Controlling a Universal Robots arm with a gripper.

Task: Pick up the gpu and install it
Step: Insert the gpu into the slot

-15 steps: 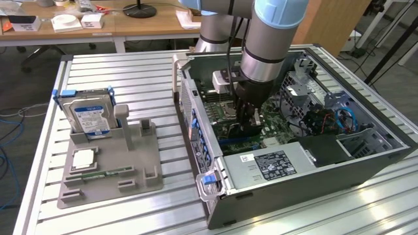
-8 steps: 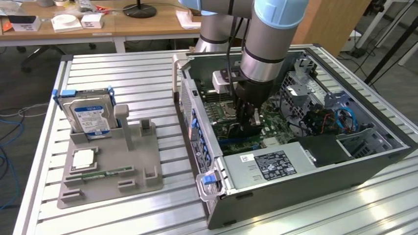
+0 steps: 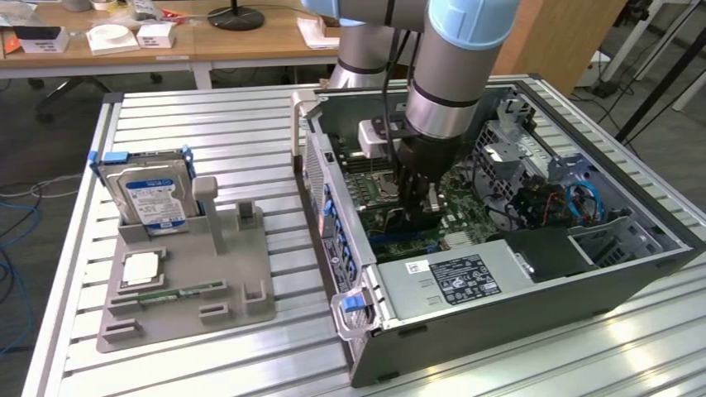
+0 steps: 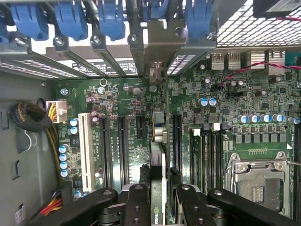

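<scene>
The gpu (image 4: 158, 162) is a thin dark card seen edge-on, standing upright over the green motherboard (image 4: 235, 94) inside the open computer case (image 3: 331, 178). Its metal bracket end (image 4: 157, 52) reaches the rear wall among the slot covers. My gripper (image 4: 159, 200) is opening around the card, with black fingers (image 4: 136, 202) beside its two faces. In the exterior view the gripper (image 3: 419, 203) is sunk low into the case, close to the board. Whether the card's edge sits in a slot cannot be told.
Blue latches (image 4: 70, 19) line the rear slots. A white slot (image 4: 87, 146) and the CPU socket (image 4: 258, 183) flank the card. The power supply (image 3: 464, 277) fills the case's near end. A grey fixture (image 3: 182, 285) outside holds a hard drive (image 3: 155, 194) and a RAM stick (image 3: 182, 291).
</scene>
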